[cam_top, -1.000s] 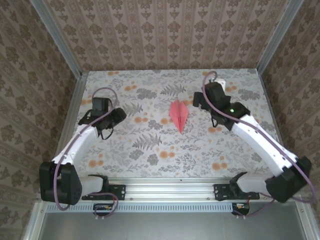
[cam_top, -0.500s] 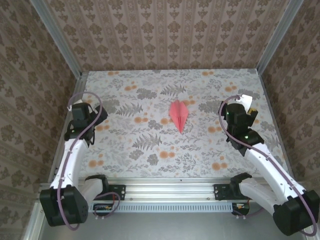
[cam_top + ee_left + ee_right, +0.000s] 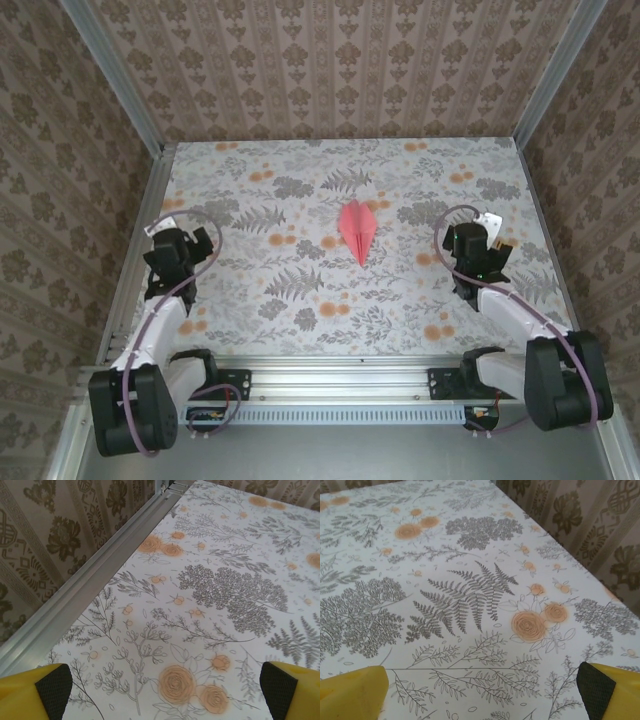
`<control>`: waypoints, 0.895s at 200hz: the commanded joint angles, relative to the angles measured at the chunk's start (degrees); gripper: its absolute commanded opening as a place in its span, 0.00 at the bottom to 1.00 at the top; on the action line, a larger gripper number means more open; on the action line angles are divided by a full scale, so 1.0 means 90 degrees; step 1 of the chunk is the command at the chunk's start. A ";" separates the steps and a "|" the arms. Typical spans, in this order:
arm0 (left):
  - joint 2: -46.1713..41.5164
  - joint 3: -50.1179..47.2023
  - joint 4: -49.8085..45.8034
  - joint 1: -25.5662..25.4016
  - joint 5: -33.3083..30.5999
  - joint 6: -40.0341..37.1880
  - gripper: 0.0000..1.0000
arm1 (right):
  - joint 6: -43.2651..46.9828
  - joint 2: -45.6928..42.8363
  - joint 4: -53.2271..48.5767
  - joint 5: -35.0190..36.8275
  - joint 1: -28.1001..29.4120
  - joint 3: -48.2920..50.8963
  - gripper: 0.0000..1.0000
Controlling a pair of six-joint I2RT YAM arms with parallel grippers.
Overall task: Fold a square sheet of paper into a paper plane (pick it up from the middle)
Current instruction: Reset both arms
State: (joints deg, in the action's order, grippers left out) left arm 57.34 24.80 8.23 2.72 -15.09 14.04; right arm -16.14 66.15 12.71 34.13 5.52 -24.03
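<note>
The paper plane point(image 3: 357, 230), a narrow pink-red dart with a centre crease, lies flat in the middle of the flowered table with its point toward the near edge. Nothing touches it. My left gripper point(image 3: 170, 246) is drawn back near the table's left edge, well left of the plane. In the left wrist view this gripper point(image 3: 167, 692) is open, its yellow fingers point(image 3: 50, 690) wide apart over bare tabletop. My right gripper point(image 3: 478, 242) is drawn back at the right, well away from the plane. In the right wrist view this gripper point(image 3: 480, 692) is open too, with nothing between its fingers point(image 3: 605, 690).
A metal rail point(image 3: 85, 595) runs along the table's left edge, close to my left gripper. Patterned walls point(image 3: 330, 70) close in the far, left and right sides. The right wall point(image 3: 590, 535) rises just beyond my right gripper.
Both arms have pulled back from beside the plane toward the near corners. The left gripper has opened wider. The plane has not moved.
</note>
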 commanded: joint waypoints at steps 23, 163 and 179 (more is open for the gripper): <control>0.0402 -0.0644 0.2210 0.0049 0.0463 -0.1241 1.00 | 0.0652 0.0454 0.2011 -0.0406 -0.0057 0.0346 1.00; 0.1494 -0.0821 0.4084 0.0048 0.2446 -0.1625 1.00 | 0.1202 0.2019 0.4711 -0.2260 -0.0466 0.0540 1.00; 0.1686 -0.0893 0.4310 0.0001 0.2469 -0.1708 1.00 | 0.1280 0.2191 0.5014 -0.2449 -0.0466 0.0621 1.00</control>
State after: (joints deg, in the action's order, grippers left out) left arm 70.72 16.38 42.63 2.72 4.91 0.58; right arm -6.00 84.09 51.16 15.81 1.63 -19.46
